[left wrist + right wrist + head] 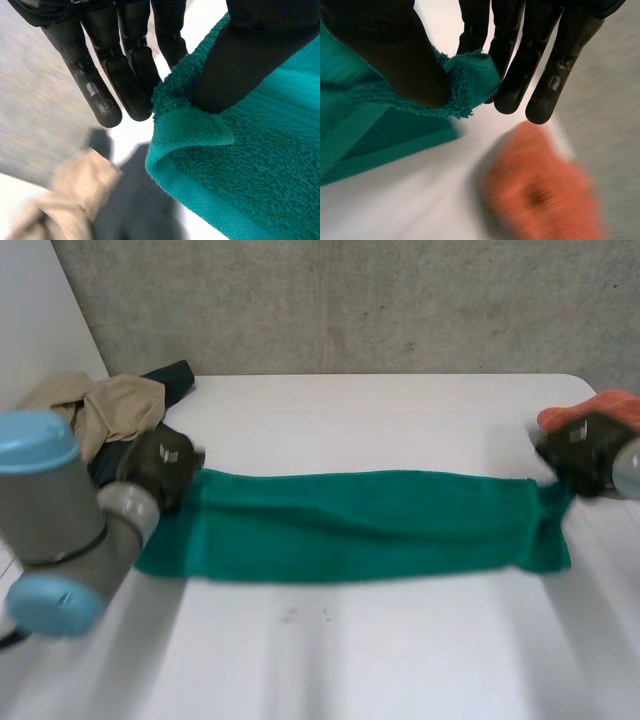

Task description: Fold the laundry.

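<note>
A green towel [360,525] hangs stretched between my hands over the middle of the table. My left hand [160,465] pinches the towel's far left corner [172,102] between thumb and fingers. My right hand [585,452] pinches the far right corner [470,75] the same way and holds it a little above the table. The right end of the towel hangs down from that grip.
A pile of beige and dark clothes [105,410] lies at the back left, just behind my left hand. An orange cloth [600,408] sits at the right edge, behind my right hand; it also shows below the fingertips [540,197]. A grey wall backs the table.
</note>
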`<state>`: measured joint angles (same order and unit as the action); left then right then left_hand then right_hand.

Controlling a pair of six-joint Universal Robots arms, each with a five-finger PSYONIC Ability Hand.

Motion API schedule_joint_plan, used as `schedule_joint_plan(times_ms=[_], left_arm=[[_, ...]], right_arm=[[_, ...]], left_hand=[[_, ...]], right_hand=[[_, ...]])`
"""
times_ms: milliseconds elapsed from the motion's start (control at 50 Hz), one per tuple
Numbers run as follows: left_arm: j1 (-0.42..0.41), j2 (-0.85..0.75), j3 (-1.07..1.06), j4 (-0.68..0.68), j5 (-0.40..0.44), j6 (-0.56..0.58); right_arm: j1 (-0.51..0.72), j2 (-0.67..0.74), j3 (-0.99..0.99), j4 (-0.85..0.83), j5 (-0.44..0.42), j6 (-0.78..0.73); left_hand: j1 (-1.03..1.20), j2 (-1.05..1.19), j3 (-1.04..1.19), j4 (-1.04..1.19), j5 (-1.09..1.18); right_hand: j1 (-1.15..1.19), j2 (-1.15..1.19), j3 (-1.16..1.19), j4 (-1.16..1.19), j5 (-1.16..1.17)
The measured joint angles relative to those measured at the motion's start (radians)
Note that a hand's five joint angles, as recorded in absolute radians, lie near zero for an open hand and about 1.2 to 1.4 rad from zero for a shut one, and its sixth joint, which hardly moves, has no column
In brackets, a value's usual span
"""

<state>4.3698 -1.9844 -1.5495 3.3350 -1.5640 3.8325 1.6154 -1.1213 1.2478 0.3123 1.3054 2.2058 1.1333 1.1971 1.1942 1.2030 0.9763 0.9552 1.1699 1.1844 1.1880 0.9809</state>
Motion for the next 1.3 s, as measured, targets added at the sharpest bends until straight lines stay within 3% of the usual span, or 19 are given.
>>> schedule_joint_plan(times_ms=[100, 120, 180, 220, 340, 540, 680, 880, 1000, 1160, 1220, 1300], left_arm=[[-0.003, -0.081, 0.251, 0.155, 0.001, 0.002], [-0.001, -0.091, 0.326, 0.223, 0.001, 0.002], [0.002, -0.096, 0.391, 0.296, 0.0, 0.001], [0.005, -0.095, 0.499, 0.438, -0.004, -0.009], [0.011, -0.087, 0.579, 0.519, -0.009, -0.067], [0.028, -0.093, 0.414, 0.376, -0.005, -0.15], [0.025, -0.13, 0.263, 0.355, -0.004, -0.154], [0.016, -0.122, -0.035, 0.266, -0.004, -0.128], [0.02, 0.053, -0.217, 0.041, -0.004, -0.063], [0.02, 0.308, -0.399, -0.441, -0.003, -0.004], [0.019, 0.344, -0.405, -0.489, -0.003, -0.003], [0.016, 0.332, -0.373, -0.407, -0.004, -0.007]], right_arm=[[0.041, 0.009, -0.147, -0.216, 0.027, 0.085], [0.052, 0.005, -0.219, -0.368, 0.043, 0.144], [0.056, -0.001, -0.255, -0.473, 0.055, 0.182], [0.064, -0.016, -0.302, -0.652, 0.084, 0.242], [0.086, -0.028, -0.322, -0.777, 0.113, 0.283], [0.103, -0.015, -0.186, -0.716, 0.107, 0.281], [0.103, 0.05, -0.045, -0.662, 0.093, 0.275], [0.087, 0.082, 0.152, -0.385, 0.07, 0.218], [0.017, -0.049, 0.269, -0.144, 0.058, 0.078], [-0.161, -0.315, 0.468, 0.195, 0.05, -0.257], [-0.2, -0.358, 0.504, 0.223, 0.04, -0.313], [-0.213, -0.339, 0.511, 0.15, 0.029, -0.304]], left_hand=[[0.0, 0.0, 0.001, 0.0, 0.0], [0.0, 0.0, 0.001, 0.0, 0.0], [0.0, 0.0, 0.001, 0.0, 0.0], [0.0, 0.0, 0.001, 0.0, 0.0], [0.0, 0.0, 0.001, 0.0, 0.0], [0.0, 0.001, 0.001, 0.0, 0.0], [0.0, 0.001, 0.001, 0.0, 0.0], [0.0, 0.001, 0.001, 0.0, 0.0], [0.0, 0.001, 0.001, 0.0, 0.0], [0.0, 0.001, 0.001, 0.0, 0.0], [0.0, 0.001, 0.001, 0.0, 0.0], [0.0, 0.001, 0.001, 0.0, 0.0]], right_hand=[[0.0, 0.0, 0.0, 0.0, 0.0], [0.0, 0.0, 0.0, 0.0, 0.0], [0.0, 0.0, 0.0, 0.0, 0.0], [0.0, 0.0, 0.0, 0.0, 0.0], [0.009, 0.0, 0.0, 0.0, 0.006], [0.009, 0.0, 0.0, 0.0, 0.008], [0.009, 0.0, 0.0, 0.0, 0.008], [0.009, 0.0, 0.0, 0.0, 0.008], [0.009, 0.0, 0.0, 0.0, 0.008], [0.009, 0.0, 0.0, 0.0, 0.008], [0.009, 0.0, 0.0, 0.0, 0.008], [0.009, 0.0, 0.0, 0.0, 0.008]])
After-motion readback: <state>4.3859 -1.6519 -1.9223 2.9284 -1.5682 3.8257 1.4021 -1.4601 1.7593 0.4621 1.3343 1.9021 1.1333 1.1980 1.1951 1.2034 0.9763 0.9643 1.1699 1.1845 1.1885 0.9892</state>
